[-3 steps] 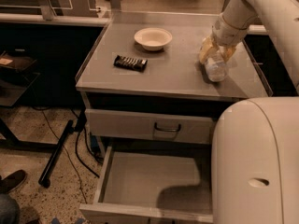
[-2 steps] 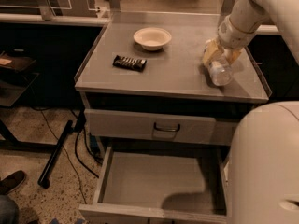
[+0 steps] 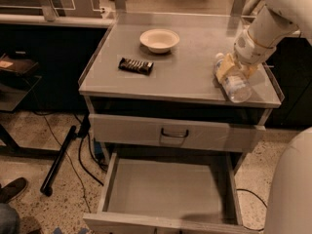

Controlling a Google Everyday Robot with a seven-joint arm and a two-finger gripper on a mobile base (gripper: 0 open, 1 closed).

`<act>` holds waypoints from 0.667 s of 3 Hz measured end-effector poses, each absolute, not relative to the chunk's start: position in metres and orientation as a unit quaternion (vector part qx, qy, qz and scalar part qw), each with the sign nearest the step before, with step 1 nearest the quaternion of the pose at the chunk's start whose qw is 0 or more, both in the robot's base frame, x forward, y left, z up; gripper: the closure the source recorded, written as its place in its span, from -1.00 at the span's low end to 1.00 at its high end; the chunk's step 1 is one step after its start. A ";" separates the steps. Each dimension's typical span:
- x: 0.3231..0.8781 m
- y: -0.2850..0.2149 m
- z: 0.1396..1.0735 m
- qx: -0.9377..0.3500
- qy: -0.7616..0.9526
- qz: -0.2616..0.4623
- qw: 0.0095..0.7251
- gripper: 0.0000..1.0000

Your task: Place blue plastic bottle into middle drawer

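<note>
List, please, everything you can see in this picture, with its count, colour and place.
blue plastic bottle: one, clear, lying at the right front of the cabinet top
middle drawer: one, grey, pulled open, lowest in view
cabinet top: one, grey, centre
bowl: one, white, back middle of the top
snack bar: one, dark, in front of the bowl, to its left
upper drawer: one, grey, closed, dark curved handle
cables: several, black, on the floor to the left
shoe: one, dark, bottom left
arm: one, white, upper right
gripper: one, yellowish, at the bottle
</note>
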State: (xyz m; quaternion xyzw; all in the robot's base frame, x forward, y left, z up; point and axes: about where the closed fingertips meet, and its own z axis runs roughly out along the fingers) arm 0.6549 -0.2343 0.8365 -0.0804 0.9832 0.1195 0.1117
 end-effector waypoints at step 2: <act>0.609 -0.237 0.864 -0.070 0.984 0.124 0.108 1.00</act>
